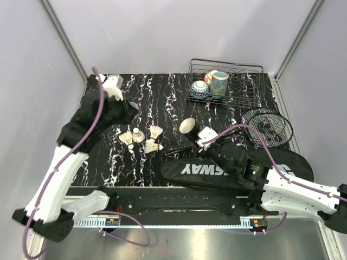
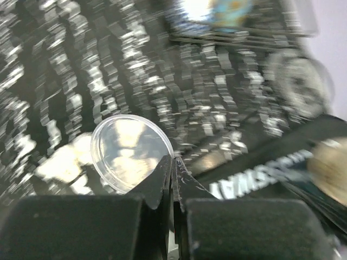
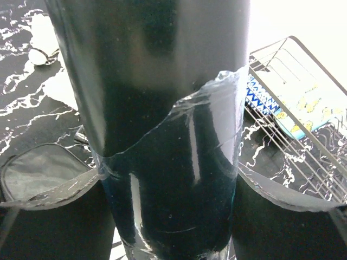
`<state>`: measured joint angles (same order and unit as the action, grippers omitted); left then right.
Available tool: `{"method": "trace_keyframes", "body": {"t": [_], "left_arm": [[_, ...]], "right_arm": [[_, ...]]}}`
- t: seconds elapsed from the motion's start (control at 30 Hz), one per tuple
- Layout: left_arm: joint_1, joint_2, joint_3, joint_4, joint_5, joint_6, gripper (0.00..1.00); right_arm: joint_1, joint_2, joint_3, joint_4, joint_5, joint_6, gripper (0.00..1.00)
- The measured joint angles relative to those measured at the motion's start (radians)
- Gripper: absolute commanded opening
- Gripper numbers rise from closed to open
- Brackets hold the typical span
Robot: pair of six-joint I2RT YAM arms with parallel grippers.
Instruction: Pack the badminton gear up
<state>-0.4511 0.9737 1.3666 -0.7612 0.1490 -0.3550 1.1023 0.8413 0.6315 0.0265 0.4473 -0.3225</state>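
From above, the left arm (image 1: 81, 135) reaches to the far left corner of the black marbled tabletop (image 1: 162, 97). The left gripper (image 1: 129, 105) is a dark shape there, and its fingers cannot be told apart. Four white shuttlecocks (image 1: 140, 136) lie close together just beside it, toward the middle. The right gripper (image 1: 198, 138) is over the middle of the tabletop with the tube (image 1: 187, 125) rising from it, pale end up. The long black bag (image 1: 179, 174) lies flat along the near edge, its white lettering upside down in this view. The racket (image 1: 267, 126) lies with its strung head at the right, next to the bag's far edge. The wire basket (image 1: 227, 67) with painted cups (image 1: 219, 82) stands at the far edge

The left wrist view is blurred except for what the gripper carries. Its fingers (image 2: 160, 184) are pressed together, pinching the rim of a clear round lid (image 2: 127, 151). The bag's lettering (image 2: 255, 179) shows smeared at lower right

In the right wrist view the tube fills the middle, dark and glossy, with clear film around its lower part. The gripper's pads (image 3: 59, 216) clamp it from both sides. The basket wires and a cup lie to the right
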Motion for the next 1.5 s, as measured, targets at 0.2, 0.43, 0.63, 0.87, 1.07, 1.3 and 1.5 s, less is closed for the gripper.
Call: {"method": "trace_keyframes", "body": {"t": [0.2,0.43,0.63,0.87,1.07,1.3,1.5], "left_arm": [[0.190,0.262,-0.054,-0.036,-0.226,-0.042,0.00],[0.409,0.511,-0.124,-0.003,-0.355,-0.119,0.00],[0.453,0.753,-0.034,0.035,-0.390,-0.156,0.00],[0.514,0.897,0.076,0.046,-0.432,-0.157,0.00],[0.575,0.991,0.135,0.077,-0.422,-0.142,0.75],[0.577,0.914,0.056,0.075,-0.422,-0.124,0.84],[0.399,0.599,-0.130,0.066,-0.353,-0.097,0.83]], "right_arm": [[0.000,-0.047,0.056,-0.058,0.005,0.095,0.40],[0.000,-0.049,0.129,-0.111,0.004,0.116,0.41],[0.000,-0.056,0.148,-0.162,-0.013,0.109,0.41],[0.000,-0.089,0.148,-0.198,-0.049,0.109,0.42],[0.000,-0.106,0.148,-0.198,-0.059,0.109,0.42],[0.000,-0.104,0.150,-0.221,-0.095,0.121,0.42],[0.000,-0.106,0.150,-0.262,-0.120,0.143,0.43]]}}
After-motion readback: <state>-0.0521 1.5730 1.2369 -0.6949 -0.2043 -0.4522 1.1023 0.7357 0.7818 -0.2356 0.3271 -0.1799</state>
